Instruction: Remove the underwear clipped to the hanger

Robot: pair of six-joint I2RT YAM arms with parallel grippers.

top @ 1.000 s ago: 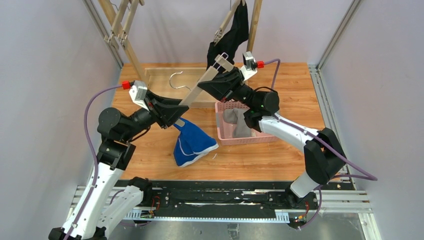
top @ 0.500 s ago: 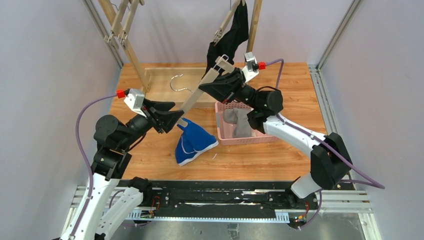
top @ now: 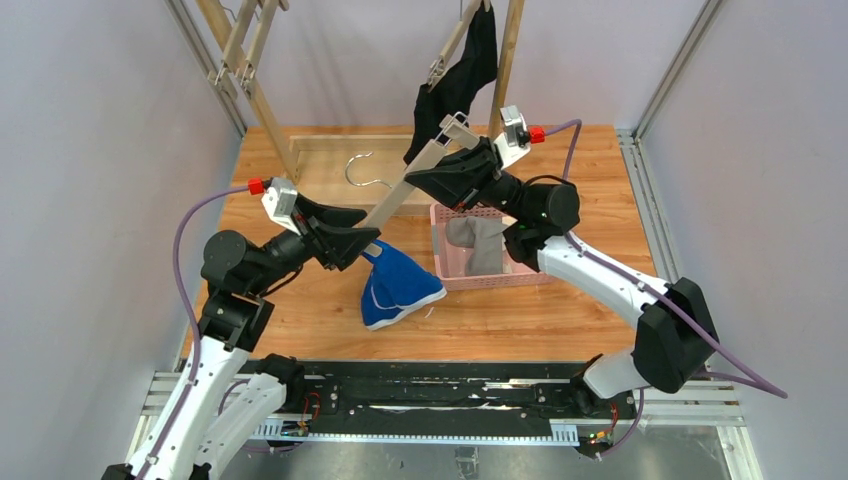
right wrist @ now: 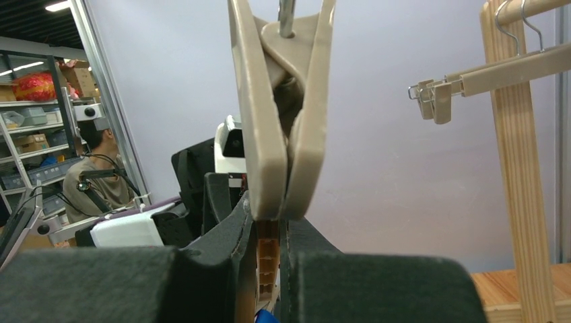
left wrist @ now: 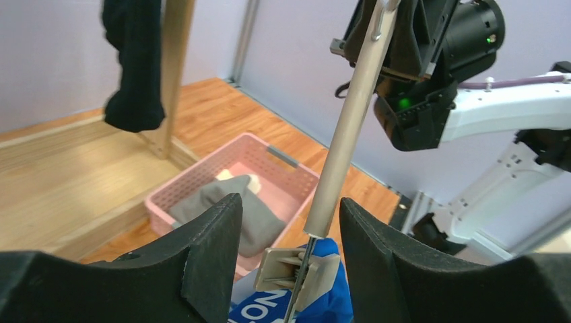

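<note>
A beige clip hanger (top: 410, 180) slants across the middle. My right gripper (top: 425, 178) is shut on its upper part; in the right wrist view my gripper (right wrist: 269, 225) pinches the bar below an empty clip (right wrist: 279, 114). The blue underwear (top: 400, 288) hangs from the lower clip (left wrist: 296, 272). My left gripper (top: 370, 245) is open, and in the left wrist view my gripper (left wrist: 289, 212) has its jaws on either side of that clip without touching it. The grey underwear (top: 475, 245) lies in the pink basket (top: 500, 280). The black underwear (top: 460, 75) hangs on a second hanger at the back.
The held hanger's metal hook (top: 360, 168) sticks out left over a shallow wooden tray (top: 320, 145). Wooden rack posts stand at the back left (top: 250, 90) and back centre (top: 505, 55). Another clip hanger (right wrist: 485, 70) hangs on the rack. Grey walls close in on both sides.
My left gripper moved slightly down around the lower clip. My right gripper carried the hanger and blue underwear slightly up and to the right.
</note>
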